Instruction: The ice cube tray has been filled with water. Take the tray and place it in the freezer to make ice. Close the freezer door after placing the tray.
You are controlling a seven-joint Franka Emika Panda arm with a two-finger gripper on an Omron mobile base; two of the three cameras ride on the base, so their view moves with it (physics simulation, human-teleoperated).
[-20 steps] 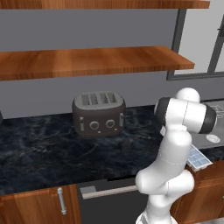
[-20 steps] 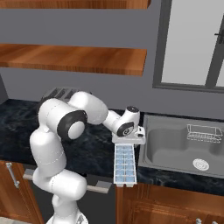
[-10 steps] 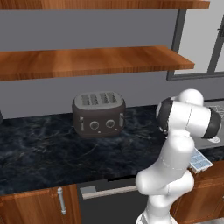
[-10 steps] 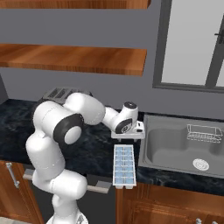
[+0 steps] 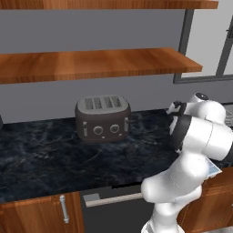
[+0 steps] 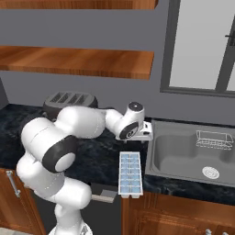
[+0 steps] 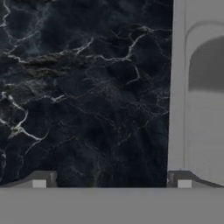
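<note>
The ice cube tray, long and white with pale-blue compartments, lies on the dark marble counter with its near end at the front edge. One corner of it peeks out past the arm in the left base view. My gripper hovers low over the counter just beyond the tray's far end, beside the sink's left rim. It is open, with bare counter between its fingertips in the hand view, and the tray lies outside that view. The freezer is out of view.
A steel sink lies right of the tray, and its grey rim runs down the right of the hand view. A wire dish rack sits in the sink. A dark toaster stands at the back left under wooden shelves.
The hand has stayed about where it was beside the sink, and the arm's elbow has sunk lower. The tray has not moved and the gripper stays open.
</note>
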